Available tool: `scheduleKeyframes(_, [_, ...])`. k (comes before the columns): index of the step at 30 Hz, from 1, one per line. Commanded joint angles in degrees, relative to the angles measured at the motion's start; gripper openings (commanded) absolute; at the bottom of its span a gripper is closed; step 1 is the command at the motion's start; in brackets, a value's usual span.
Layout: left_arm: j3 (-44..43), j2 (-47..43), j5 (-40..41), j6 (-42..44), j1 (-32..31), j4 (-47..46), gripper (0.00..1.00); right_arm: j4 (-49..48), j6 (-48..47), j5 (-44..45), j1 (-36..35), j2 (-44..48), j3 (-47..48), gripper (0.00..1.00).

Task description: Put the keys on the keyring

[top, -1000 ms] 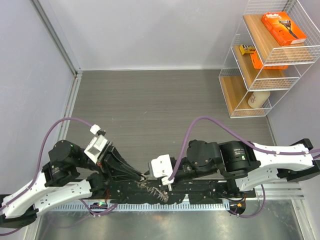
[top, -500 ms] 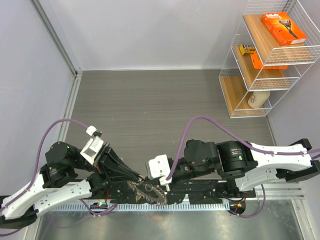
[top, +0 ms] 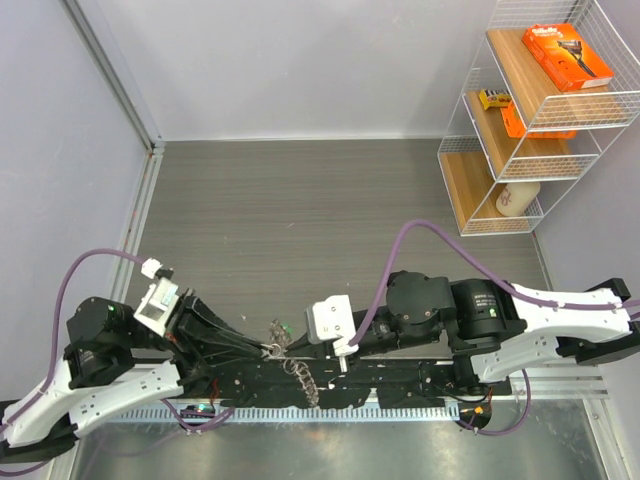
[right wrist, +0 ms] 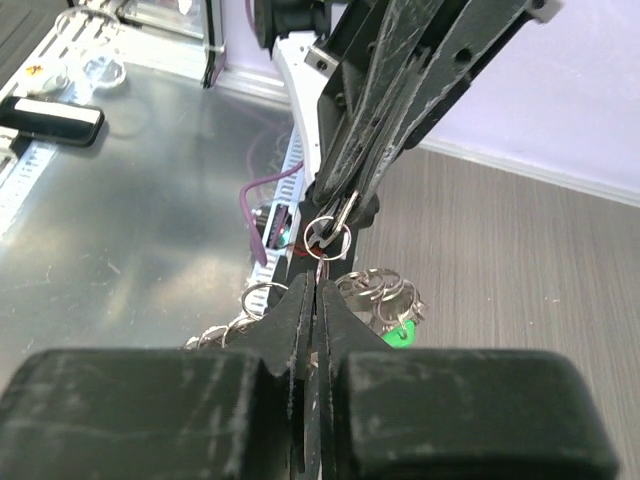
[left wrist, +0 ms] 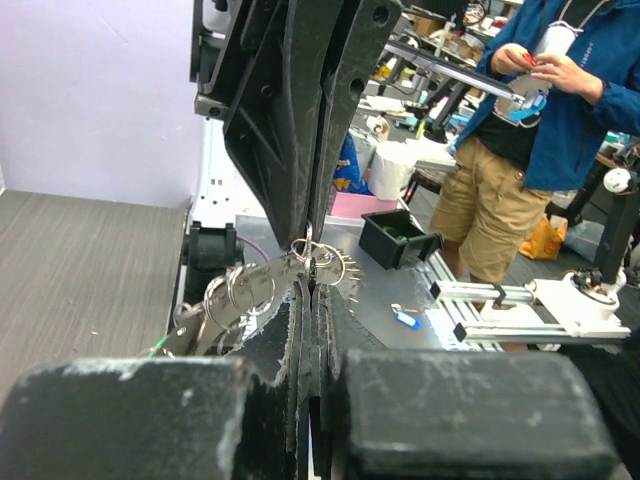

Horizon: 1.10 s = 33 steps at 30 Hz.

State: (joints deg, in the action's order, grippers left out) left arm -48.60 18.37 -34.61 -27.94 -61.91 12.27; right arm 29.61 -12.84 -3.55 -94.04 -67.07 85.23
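The keyring [top: 297, 372] hangs as a bunch of small silver keys and rings between my two arms, high over the near edge, its green tag [top: 284, 326] on top. My left gripper [top: 266, 349] is shut on a small silver ring [right wrist: 328, 235] of that bunch. My right gripper [top: 288, 349] meets it tip to tip and is shut on a thin metal piece just under the ring, which looks like a key seen edge-on. In the right wrist view the tag [right wrist: 400, 335] and several rings [right wrist: 380, 290] hang right of my right gripper [right wrist: 320, 282]. The left wrist view shows keys [left wrist: 245, 290] fanned left of my left gripper [left wrist: 312, 285].
A white wire shelf [top: 560, 130] with orange boxes and a bottle stands at the far right. A metal rail [top: 400, 412] runs along the near edge under the arms. Beyond the bench, the left wrist view shows a person [left wrist: 540, 130] and a black bin [left wrist: 395, 235].
The right gripper has shut on the bunch. The left arm has drawn back to the left, and the bunch has shifted and turned as it hangs between both tips, green tag now showing.
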Motion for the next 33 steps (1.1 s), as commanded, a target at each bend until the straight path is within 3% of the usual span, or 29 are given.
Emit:
scheduleKeyframes(1, [-0.19, -1.85, 2.97, 0.26, 0.03, -2.34, 0.00, -3.66, 2.29, 1.70, -0.09, 4.22, -1.12, 0.06])
scheduleKeyframes(22, [3.51, 2.02, 4.46, 0.79, -0.05, -6.29, 0.00, -30.99, 3.18, 9.53, -1.23, 11.88, -12.19, 0.06])
scheduleKeyframes(33, [3.33, 4.74, 4.82, 1.23, -0.05, -7.09, 0.00, -36.37, 2.56, 8.65, -2.02, 11.17, -12.63, 0.05])
